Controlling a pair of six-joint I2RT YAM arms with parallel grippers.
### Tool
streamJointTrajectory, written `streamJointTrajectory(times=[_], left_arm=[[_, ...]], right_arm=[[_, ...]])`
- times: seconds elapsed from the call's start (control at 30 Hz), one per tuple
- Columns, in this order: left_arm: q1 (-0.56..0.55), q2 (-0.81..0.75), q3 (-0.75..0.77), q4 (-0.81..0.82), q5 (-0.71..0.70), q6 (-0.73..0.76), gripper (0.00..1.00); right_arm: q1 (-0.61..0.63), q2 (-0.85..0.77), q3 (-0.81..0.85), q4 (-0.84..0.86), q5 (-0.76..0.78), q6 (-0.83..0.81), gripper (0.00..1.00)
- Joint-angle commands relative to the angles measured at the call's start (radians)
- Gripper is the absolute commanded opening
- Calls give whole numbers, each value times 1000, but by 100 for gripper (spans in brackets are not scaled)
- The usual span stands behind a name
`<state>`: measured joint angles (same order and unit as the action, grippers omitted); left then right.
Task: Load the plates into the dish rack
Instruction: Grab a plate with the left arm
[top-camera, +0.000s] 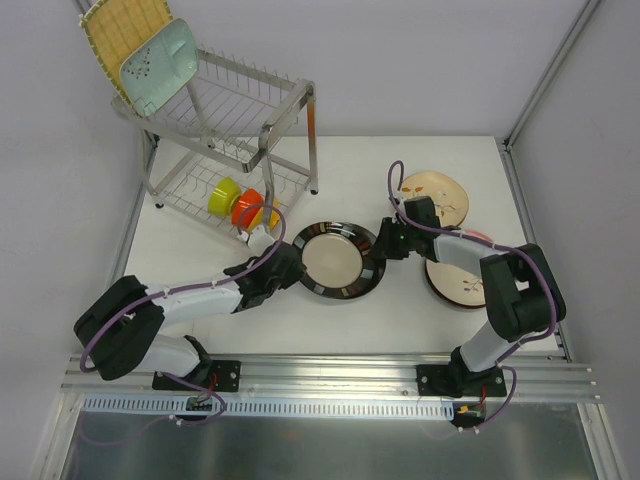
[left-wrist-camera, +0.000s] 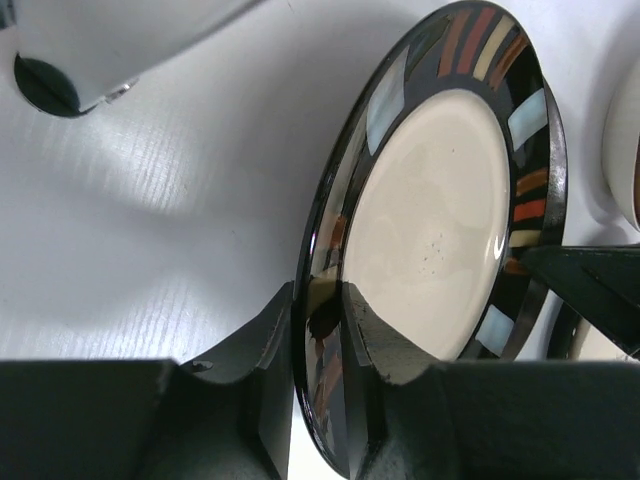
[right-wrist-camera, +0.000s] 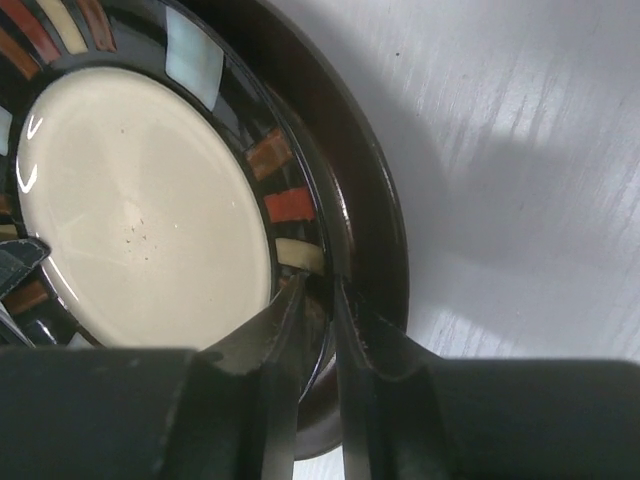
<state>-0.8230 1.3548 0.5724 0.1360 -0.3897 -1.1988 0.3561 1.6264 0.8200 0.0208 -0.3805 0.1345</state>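
Near the middle of the table (top-camera: 350, 165), the round dark-rimmed plate (top-camera: 335, 257) sits between the two arms. The left gripper (top-camera: 292, 268) is clamped on its left rim, a finger on either face of the edge in the left wrist view. The right gripper (top-camera: 383, 245) pinches the opposite rim the same way. Directly under this plate lies a second dark-rimmed plate (right-wrist-camera: 378, 225), its edge showing just outside the held one. I cannot tell whether the two touch.

To the right, close by the right arm, lie two cream floral plates (top-camera: 455, 283), one nearer and one farther.

At the far left stands the dish rack (top-camera: 268, 132). A yellow woven-look plate (top-camera: 125, 35) and a teal plate (top-camera: 160, 65) stand on edge in its top tier. Green, orange and yellow bowls (top-camera: 247, 207) sit in the lower tier.
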Motion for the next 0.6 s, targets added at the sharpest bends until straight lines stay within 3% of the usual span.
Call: streamJointTrajectory(times=[0.0,0.1,0.57], left_arm=[[-8,-31,-16,51,60,-8,7],[-7,-72,-35,51,57,-12,0],[-8,-318,-121,51,32,-4,0]], right_arm=[[9,29,-28,-147,38,-29,22],[11,18,-30,-154,51,-29,29],[-3,-89,-81,-76,-43,-7,66]])
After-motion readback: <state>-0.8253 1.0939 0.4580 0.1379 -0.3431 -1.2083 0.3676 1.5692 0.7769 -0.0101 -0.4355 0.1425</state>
